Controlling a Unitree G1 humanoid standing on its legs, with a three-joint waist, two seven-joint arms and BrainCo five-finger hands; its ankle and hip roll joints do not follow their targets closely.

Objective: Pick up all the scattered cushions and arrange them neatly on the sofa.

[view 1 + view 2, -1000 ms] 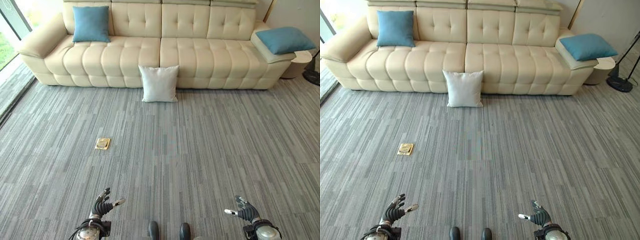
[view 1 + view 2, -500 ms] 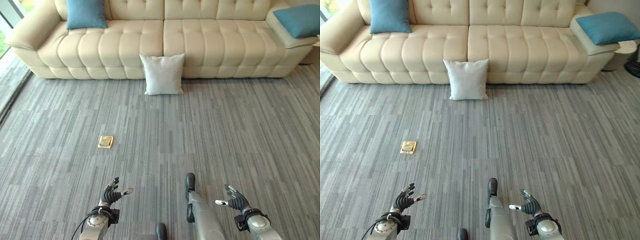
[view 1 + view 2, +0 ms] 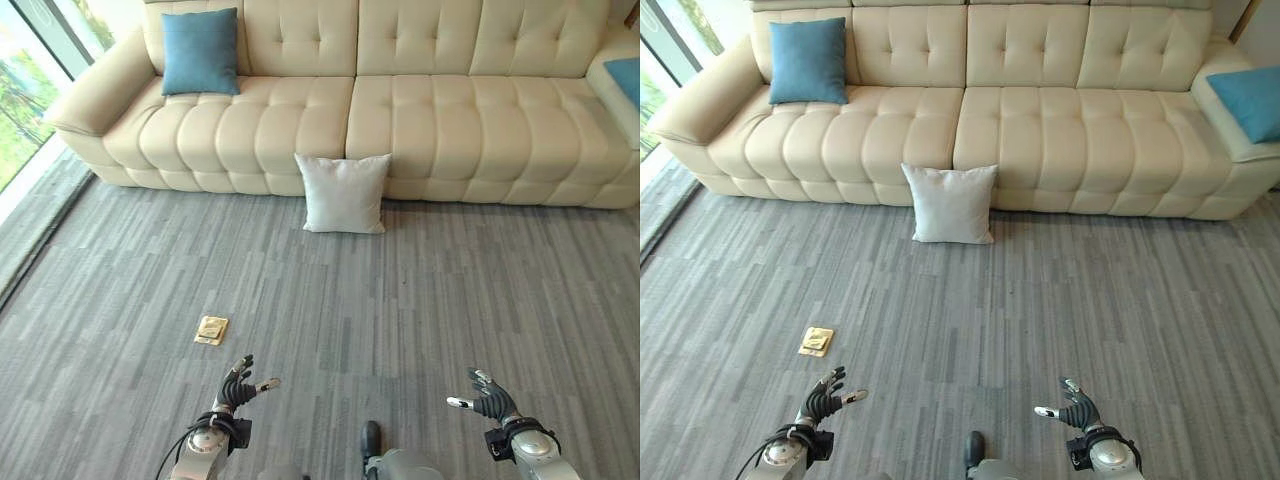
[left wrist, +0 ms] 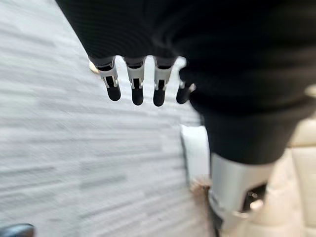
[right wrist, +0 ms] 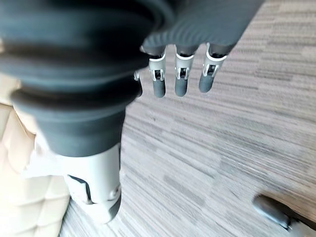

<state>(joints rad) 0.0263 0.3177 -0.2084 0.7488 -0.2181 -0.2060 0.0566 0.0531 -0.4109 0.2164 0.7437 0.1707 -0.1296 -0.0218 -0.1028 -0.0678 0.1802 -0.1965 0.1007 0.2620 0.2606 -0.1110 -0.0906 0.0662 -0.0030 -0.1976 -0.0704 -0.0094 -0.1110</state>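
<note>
- Walking toward the sofa [image 3: 400, 110]: the whole view has shifted since 1 second ago, so the camera moved, not the cushions.
- The white cushion [image 3: 344, 193] stands on the carpet [image 3: 450, 290], leaning against the sofa front, well apart from both hands.
- 1 blue cushion [image 3: 201, 51] rests on the seat, another [image 3: 1250, 100] on the armrest.
- Left hand [image 3: 238, 386] and right hand [image 3: 487, 398] hover with fingers spread, holding nothing.
- A small floor plate [image 3: 211, 329] lies on the carpet near the left hand.

White cushion [image 3: 344, 193] leans on sofa [image 3: 430, 110]; 2 blue cushions [image 3: 201, 51] apparently atop.

A small flat square brass-coloured floor plate [image 3: 211, 329] sits on the grey striped carpet [image 3: 420, 300], in front of a sofa.
</note>
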